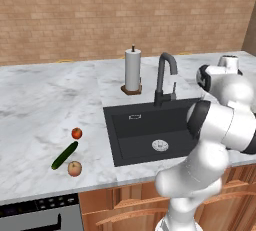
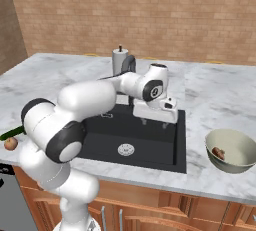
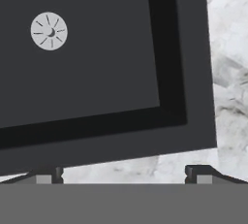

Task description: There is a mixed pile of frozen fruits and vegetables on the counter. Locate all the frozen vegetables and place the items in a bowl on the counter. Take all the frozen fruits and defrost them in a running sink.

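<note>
A: Where's the gripper (image 2: pixel 156 121) right now?

B: Hanging above the sink (image 1: pixel 145 130), near its right edge, pointed down at the basin. In the hand view its fingertips (image 3: pixel 48 173) stand wide apart with nothing between them, so it carries nothing.

A: And the food?

B: Three pieces lie on the counter (image 1: pixel 45 100) left of the sink: the red ball (image 1: pixel 76 133), the cucumber (image 1: pixel 64 155) and the peach (image 1: pixel 74 168), close together but not touching. The brownish lump (image 2: pixel 218 152) sits in the bowl (image 2: pixel 231 137) on the right.

A: So one vegetable is sorted?

B: It looks that way (the cucumber would be the other). Judging by the empty grip, the arm probably needs to cross over to the pile next.

A: Is the water on?

B: I see none running from the faucet (image 1: pixel 165 75).
</note>
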{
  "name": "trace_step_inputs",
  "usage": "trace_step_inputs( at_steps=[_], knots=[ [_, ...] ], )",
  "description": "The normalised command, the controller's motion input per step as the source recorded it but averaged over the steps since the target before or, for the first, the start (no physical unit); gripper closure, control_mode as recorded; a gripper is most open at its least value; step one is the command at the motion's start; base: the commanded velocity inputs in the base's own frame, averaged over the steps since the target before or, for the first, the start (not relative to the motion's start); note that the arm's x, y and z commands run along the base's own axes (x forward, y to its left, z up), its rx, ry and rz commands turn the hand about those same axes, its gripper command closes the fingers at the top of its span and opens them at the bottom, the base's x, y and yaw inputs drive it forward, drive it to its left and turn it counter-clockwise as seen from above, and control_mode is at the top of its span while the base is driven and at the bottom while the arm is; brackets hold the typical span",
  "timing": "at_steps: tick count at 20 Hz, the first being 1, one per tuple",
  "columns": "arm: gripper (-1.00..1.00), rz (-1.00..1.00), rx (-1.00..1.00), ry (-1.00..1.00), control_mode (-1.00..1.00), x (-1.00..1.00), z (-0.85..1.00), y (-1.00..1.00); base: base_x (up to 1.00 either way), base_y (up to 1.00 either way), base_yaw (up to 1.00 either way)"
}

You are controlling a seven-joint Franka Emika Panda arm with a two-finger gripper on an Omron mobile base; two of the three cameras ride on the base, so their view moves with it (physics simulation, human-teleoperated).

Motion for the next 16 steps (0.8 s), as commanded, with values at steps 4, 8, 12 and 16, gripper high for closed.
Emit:
trace_step_inputs(
  at_steps=[4, 8, 12, 16],
  knots=[
    [-1.0, -0.03, -0.03, 0.0, -1.0, 0.0, -0.06, 0.54, 0.0, 0.0, 0.0],
    [-1.0, -0.02, -0.03, 0.0, -1.0, 0.01, -0.07, 0.56, 0.0, 0.0, 0.0],
    [-1.0, -0.02, -0.04, 0.0, -1.0, 0.03, -0.03, 0.55, 0.0, 0.0, 0.0],
    [-1.0, -0.04, -0.03, 0.0, -1.0, 0.05, -0.01, 0.53, 0.0, 0.0, 0.0]
  ],
)
